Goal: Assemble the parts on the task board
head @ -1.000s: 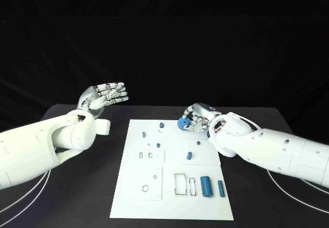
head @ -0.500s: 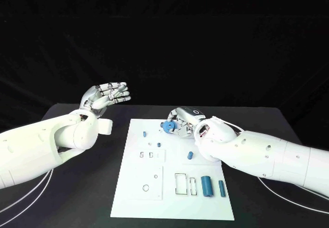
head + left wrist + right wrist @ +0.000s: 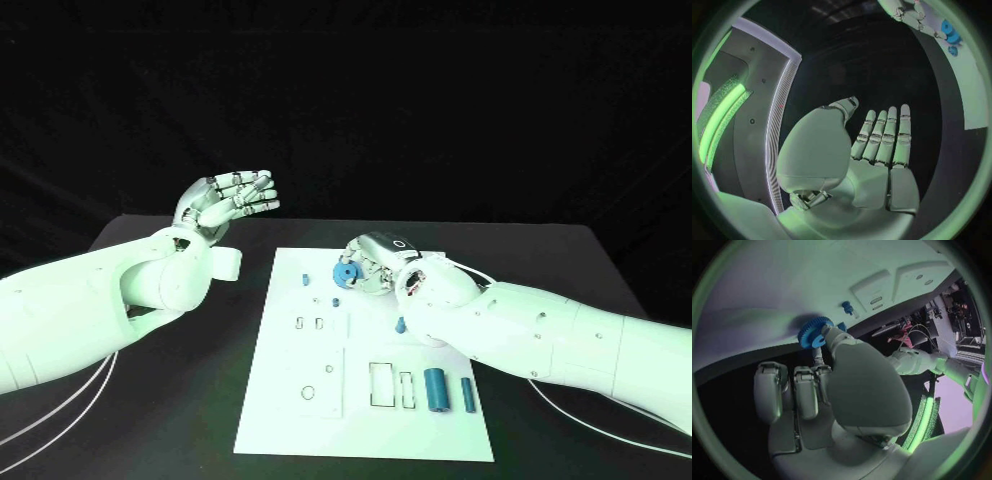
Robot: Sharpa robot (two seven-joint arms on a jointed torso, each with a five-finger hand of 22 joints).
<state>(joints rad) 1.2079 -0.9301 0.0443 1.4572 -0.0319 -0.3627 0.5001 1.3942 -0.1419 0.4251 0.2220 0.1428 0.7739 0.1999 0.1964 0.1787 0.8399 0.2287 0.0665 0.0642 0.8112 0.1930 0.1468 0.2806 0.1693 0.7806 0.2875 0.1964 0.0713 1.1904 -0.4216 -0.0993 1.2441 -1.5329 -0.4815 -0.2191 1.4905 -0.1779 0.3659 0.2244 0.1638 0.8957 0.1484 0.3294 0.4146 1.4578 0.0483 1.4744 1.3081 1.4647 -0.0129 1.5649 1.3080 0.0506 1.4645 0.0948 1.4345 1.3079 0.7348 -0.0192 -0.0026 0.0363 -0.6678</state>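
We see the right hand (image 3: pixel 378 262) pinching a blue gear (image 3: pixel 346 271) between thumb and fingers over the far end of the white board (image 3: pixel 289 400). The left hand (image 3: pixel 224 203) is raised beside the board, fingers straight and close together, holding nothing.

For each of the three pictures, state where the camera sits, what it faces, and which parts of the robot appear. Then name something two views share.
Head view: from the robot's head, looking down at the task board; both arms, left hand raised, right hand.
Left wrist view: behind the left hand, its fingers straight.
Right wrist view: behind the right hand, facing the board.
Shared: the blue gear held by the right hand.
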